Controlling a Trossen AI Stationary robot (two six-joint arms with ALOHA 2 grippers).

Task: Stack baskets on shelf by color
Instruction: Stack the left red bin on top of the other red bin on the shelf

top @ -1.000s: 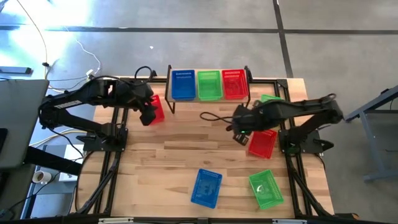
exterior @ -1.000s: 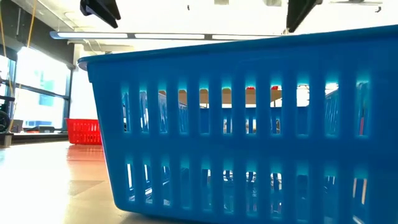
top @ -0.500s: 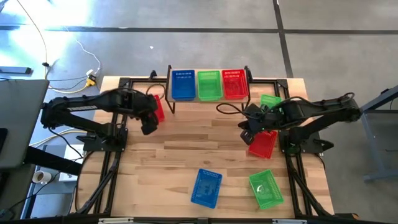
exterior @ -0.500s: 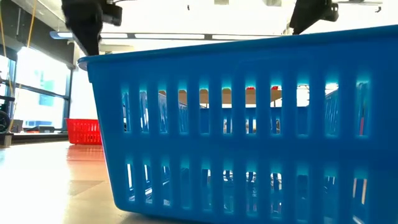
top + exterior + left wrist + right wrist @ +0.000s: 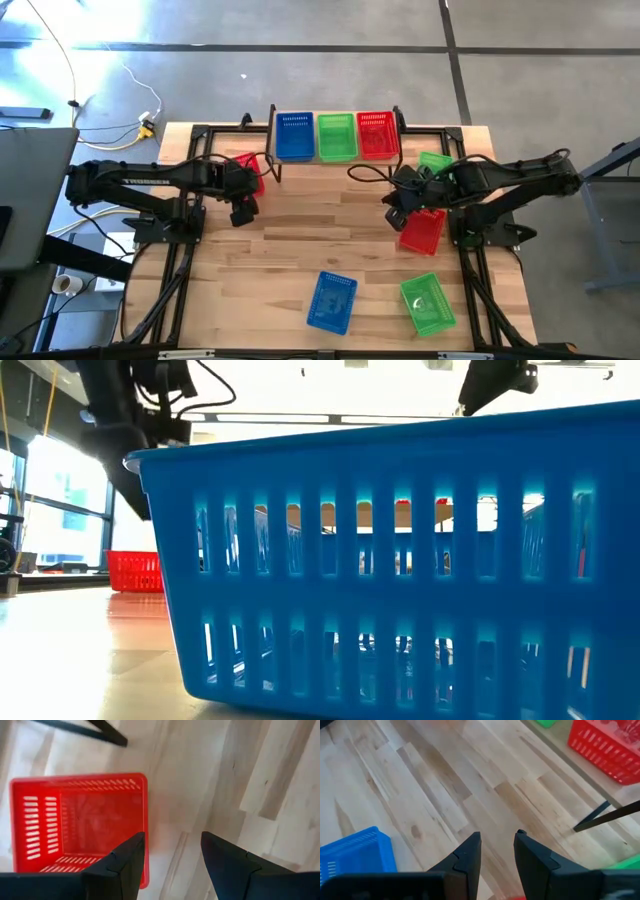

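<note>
We see the shelf (image 5: 337, 160) along the far edge of the bench (image 5: 300, 255), carrying a blue, a green and a red basket side by side. Our left gripper (image 5: 243, 211) hangs with jaws part open and empty beside the red basket (image 5: 251, 172) near the bench's left edge; the wrist view puts one finger (image 5: 125, 862) right over that basket's rim, so we could clip the wall and shove or tip the basket instead of straddling it. Our right gripper (image 5: 396, 213) hovers with jaws narrowly parted, holding nothing, next to the second red basket (image 5: 422, 230); at that opening it may be too narrow to take a wall cleanly.

The right arm covers part of the green basket (image 5: 436, 161) at the right edge, and we cannot tell whether more baskets are nested on the shelf. The blue basket (image 5: 400, 560) near the front edge blocks most of the low view, hiding much of the shelf but not the grippers
</note>
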